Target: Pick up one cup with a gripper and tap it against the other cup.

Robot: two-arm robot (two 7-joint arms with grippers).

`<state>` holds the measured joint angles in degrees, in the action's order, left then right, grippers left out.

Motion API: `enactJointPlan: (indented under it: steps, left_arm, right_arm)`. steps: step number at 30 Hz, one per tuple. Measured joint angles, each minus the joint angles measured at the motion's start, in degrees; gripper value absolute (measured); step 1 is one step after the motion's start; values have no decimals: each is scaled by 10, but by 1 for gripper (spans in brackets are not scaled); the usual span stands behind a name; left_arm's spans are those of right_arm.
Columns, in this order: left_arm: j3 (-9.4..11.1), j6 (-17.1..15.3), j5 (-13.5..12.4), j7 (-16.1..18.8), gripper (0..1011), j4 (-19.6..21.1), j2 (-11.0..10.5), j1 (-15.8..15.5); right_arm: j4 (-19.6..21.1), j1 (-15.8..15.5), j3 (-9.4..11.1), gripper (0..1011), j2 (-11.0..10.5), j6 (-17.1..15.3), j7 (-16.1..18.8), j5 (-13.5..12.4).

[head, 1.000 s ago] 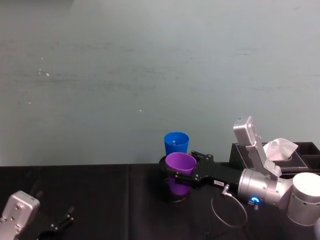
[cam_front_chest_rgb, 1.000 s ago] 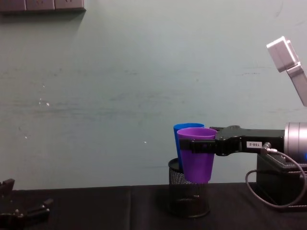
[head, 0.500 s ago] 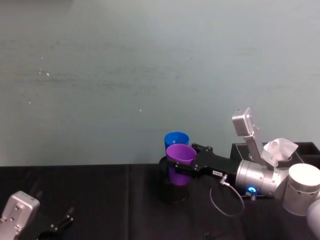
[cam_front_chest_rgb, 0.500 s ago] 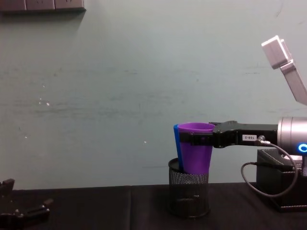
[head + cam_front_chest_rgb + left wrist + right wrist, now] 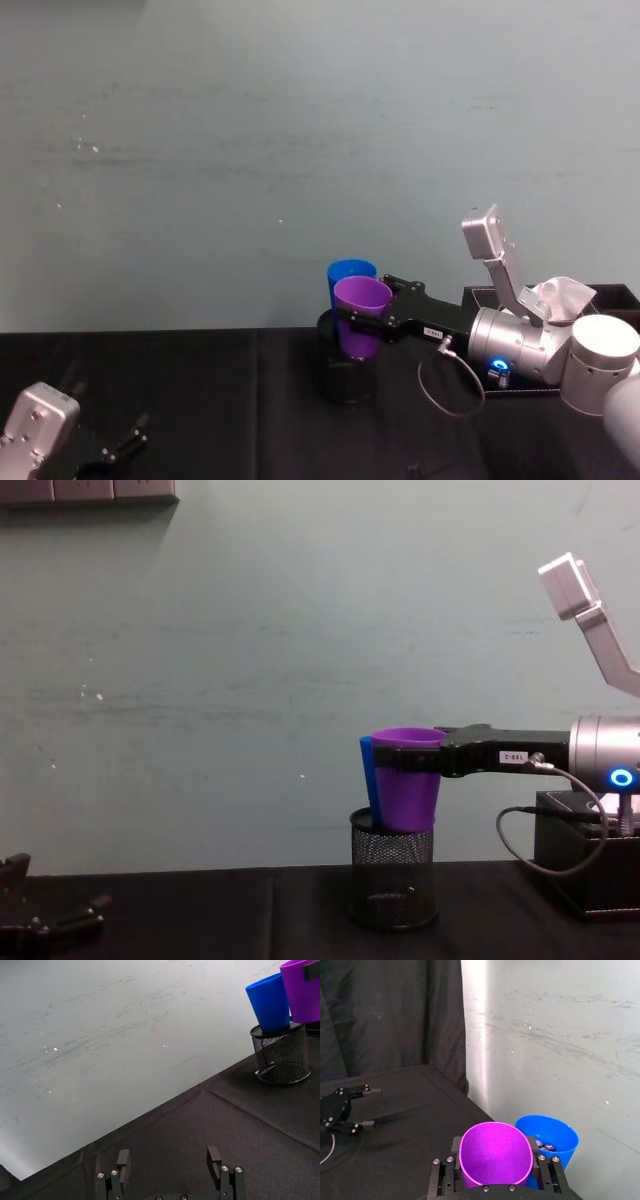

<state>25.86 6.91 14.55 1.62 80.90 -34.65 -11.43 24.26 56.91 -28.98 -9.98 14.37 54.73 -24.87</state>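
My right gripper is shut on the purple cup, holding it upright in the air by its upper wall. The blue cup stands in the black mesh pen holder, just behind the purple one. From the chest, the purple cup overlaps the blue cup and looks pressed against its side. In the right wrist view the purple rim meets the blue rim. My left gripper rests open low over the black table at the near left.
A black box with white tissue sits at the right, behind my right arm. A grey cable loops under the wrist. Black cloth covers the table, and a pale wall rises close behind the cups.
My right gripper has carried the purple cup upward and farther from me, bringing it in against the blue cup. The left arm has not moved.
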Motion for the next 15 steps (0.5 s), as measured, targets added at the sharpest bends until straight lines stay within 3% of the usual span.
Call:
enactJointPlan:
  steps: [15]
  left_arm:
    - [0, 0, 0, 0, 1000, 0, 0, 0]
  right_arm:
    - [-38, 17, 20, 751, 17, 14, 11, 12]
